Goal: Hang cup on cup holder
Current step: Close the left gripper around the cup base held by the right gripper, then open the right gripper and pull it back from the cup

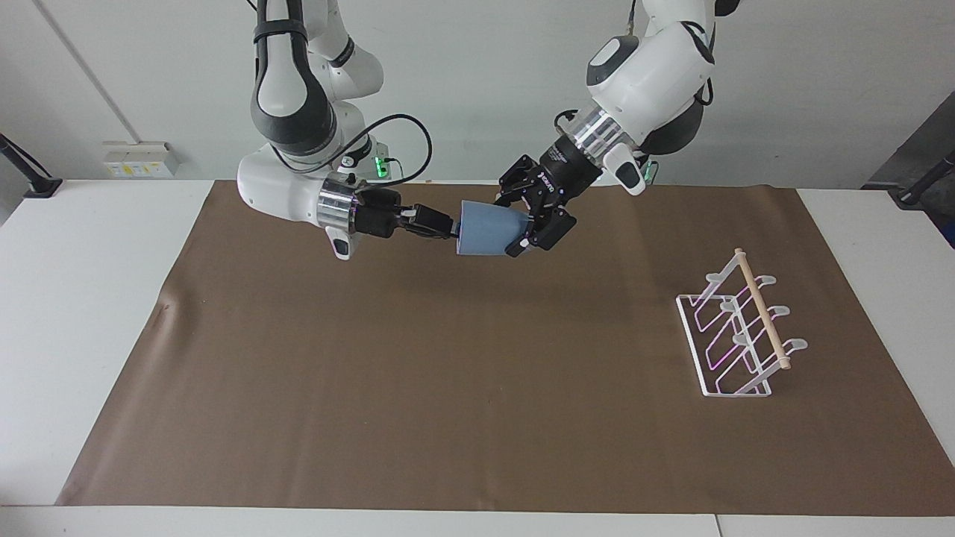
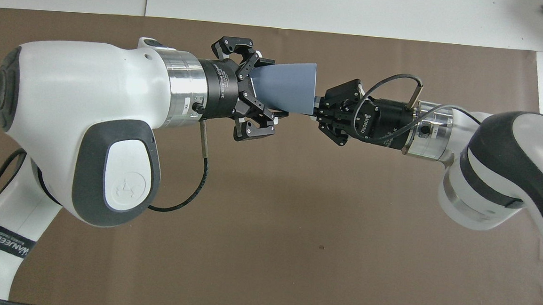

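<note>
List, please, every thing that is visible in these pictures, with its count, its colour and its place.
cup: one, pale blue-grey, lying sideways in the air over the mat, held at both ends by the two grippers.
cup holder: one, white wire with a light wooden dowel, standing on the mat toward the left arm's end of the table.
mat: one, brown, spread on the table.
table: one, white.
left gripper: one, black, closed on the cup's narrow base.
right gripper: one, black, shut on the cup's wide rim.
</note>
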You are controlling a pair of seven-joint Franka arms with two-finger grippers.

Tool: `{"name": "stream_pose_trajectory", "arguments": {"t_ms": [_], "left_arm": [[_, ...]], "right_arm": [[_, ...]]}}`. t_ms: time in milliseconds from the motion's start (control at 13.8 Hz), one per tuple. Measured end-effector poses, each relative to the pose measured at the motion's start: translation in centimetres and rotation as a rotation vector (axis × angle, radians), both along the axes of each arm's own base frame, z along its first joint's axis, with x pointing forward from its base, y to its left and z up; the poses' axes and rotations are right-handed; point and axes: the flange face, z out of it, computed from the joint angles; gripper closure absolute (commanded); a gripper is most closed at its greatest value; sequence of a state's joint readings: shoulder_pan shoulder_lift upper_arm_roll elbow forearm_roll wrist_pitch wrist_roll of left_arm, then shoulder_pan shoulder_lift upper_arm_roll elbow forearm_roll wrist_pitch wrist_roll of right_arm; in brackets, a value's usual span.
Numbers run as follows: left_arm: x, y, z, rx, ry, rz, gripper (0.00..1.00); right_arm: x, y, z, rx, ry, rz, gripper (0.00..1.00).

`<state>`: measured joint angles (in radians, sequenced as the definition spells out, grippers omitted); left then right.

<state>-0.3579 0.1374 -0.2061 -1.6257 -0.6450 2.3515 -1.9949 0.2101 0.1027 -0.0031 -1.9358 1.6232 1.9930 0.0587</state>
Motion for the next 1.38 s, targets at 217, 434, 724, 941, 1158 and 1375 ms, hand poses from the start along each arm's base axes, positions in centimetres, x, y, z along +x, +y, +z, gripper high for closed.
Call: {"name": "stream_pose_trajectory", "arguments": {"t_ms": [217,434,724,941,1158,1375], "left_arm": [[0.0,0.1,0.0,0.001,0.001,0.001,1.00],[0.1,0.5,0.1,0.001,0.003,0.007,1.00],[0.2,0.6,0.2,0.002,0.004,0.009,1.00],[0.3,0.9,0.1,0.003,0.006,0.013,1.00],[0.7,1.6,0.2,0.003,0.006,0.027,1.00],[1.4,2.9,0.0,0.010,0.015,0.041,1.00]], "right_arm": [[0.0,-0.1,0.0,-0.001,0.000,-0.002,0.81],[0.1,-0.2,0.0,-0.003,0.001,-0.010,0.76],[0.1,-0.2,0.0,-0.003,0.001,-0.009,0.76],[0.1,-0.2,0.0,-0.004,0.001,-0.010,0.53],[0.1,-0.2,0.0,-0.004,0.001,-0.010,0.53],[0.2,-0.5,-0.1,-0.011,0.000,-0.014,0.39]]}}
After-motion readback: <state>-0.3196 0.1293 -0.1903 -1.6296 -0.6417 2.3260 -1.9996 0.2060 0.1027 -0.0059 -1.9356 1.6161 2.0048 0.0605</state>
